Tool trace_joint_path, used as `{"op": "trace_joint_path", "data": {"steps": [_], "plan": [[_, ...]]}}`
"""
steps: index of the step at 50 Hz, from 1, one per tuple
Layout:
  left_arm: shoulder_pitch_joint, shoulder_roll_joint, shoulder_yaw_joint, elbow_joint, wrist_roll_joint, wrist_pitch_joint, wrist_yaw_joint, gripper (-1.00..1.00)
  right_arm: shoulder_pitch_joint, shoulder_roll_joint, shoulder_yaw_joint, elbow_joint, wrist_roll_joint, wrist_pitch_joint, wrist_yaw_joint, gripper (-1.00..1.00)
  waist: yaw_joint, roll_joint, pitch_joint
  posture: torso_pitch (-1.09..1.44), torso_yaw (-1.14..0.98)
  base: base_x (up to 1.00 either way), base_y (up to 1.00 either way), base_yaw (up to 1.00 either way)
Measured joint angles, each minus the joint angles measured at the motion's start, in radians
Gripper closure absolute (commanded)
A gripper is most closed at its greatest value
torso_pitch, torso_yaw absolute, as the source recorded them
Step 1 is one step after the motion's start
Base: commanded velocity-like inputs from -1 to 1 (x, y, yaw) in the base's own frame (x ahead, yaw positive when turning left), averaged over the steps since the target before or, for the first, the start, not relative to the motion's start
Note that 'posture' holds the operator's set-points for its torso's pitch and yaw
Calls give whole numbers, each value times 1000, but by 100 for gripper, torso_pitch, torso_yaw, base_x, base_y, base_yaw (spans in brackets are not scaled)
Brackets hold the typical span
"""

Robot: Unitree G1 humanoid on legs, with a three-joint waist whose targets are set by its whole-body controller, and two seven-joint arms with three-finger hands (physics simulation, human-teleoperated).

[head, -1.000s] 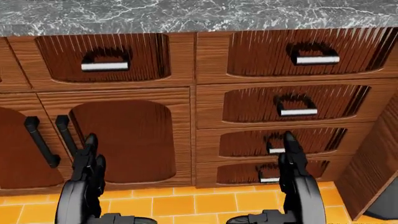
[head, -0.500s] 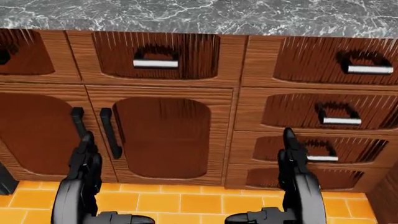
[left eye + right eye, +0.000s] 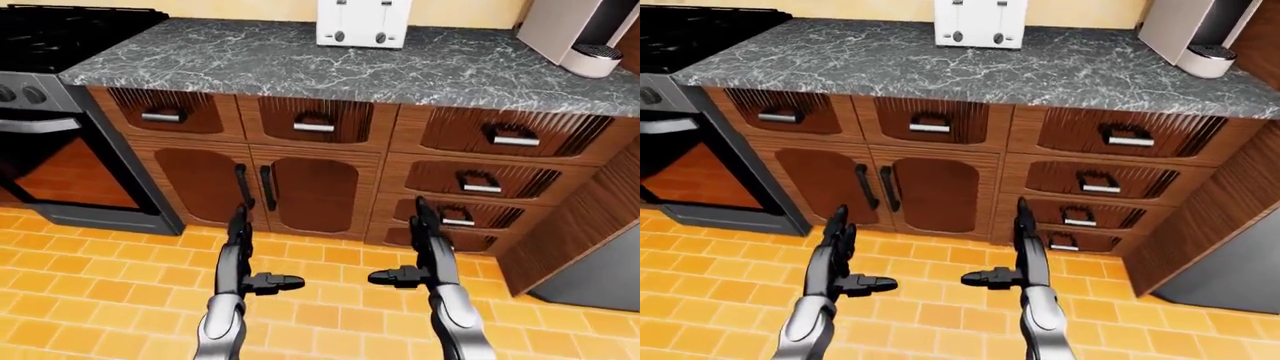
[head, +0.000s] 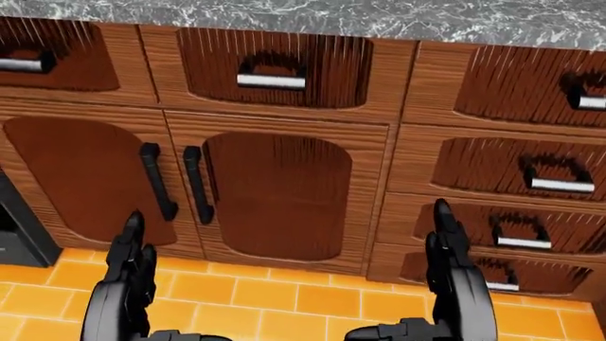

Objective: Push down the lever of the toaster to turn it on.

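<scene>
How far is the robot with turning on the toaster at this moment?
Done: nothing on the toaster itself; it stands on the counter by the wall. In hand: the approach; left hand and right hand hang open and empty over the orange floor, below the cabinet doors. Left: come closer, raise a hand, push the lever down.

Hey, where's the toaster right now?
The white toaster stands at the top middle of the left-eye view, on the grey marble counter, above the cabinet doors, with the stove to its left and a coffee machine to its right.
</scene>
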State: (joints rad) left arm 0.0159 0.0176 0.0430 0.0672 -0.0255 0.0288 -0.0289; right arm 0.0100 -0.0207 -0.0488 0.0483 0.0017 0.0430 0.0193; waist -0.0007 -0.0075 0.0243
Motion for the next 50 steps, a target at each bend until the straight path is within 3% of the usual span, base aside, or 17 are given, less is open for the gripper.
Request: {"op": "trace_joint_path", "data": {"steps": [7, 14, 24, 30, 38, 45, 50], "plan": [[-9, 0, -1, -42, 0, -3, 1, -100, -2, -1, 1, 0, 0, -16, -1, -100, 5, -5, -4, 0, 0, 0, 5, 0], [-62, 9, 8, 53, 2, -5, -1, -100, -8, -7, -8, 0, -6, 0, -7, -100, 6, -4, -5, 0, 0, 0, 0, 0], [-235, 52, 56, 90, -59, 88, 10, -100, -183, -35, -30, 80, 10, 80, -35, -100, 4, 1, -17, 0, 0, 0, 0, 0], [-375, 105, 79, 56, -97, 233, 37, -100, -349, -86, -67, 49, 32, 214, -70, -100, 4, 1, -19, 0, 0, 0, 0, 0], [-618, 196, 117, -43, -136, 496, 32, -100, -529, -117, -60, -140, 59, 513, -67, -100, 6, 5, -21, 0, 0, 0, 0, 0], [-724, 231, 117, -194, -197, 713, 50, -100, -688, -167, -98, -281, 125, 760, -79, -100, 5, 4, -3, 0, 0, 0, 0, 0], [-778, 262, 150, -305, -252, 837, 75, -100, -762, -199, -92, -386, 152, 861, -101, -100, 3, 4, 3, 0, 0, 0, 0, 0]]}}
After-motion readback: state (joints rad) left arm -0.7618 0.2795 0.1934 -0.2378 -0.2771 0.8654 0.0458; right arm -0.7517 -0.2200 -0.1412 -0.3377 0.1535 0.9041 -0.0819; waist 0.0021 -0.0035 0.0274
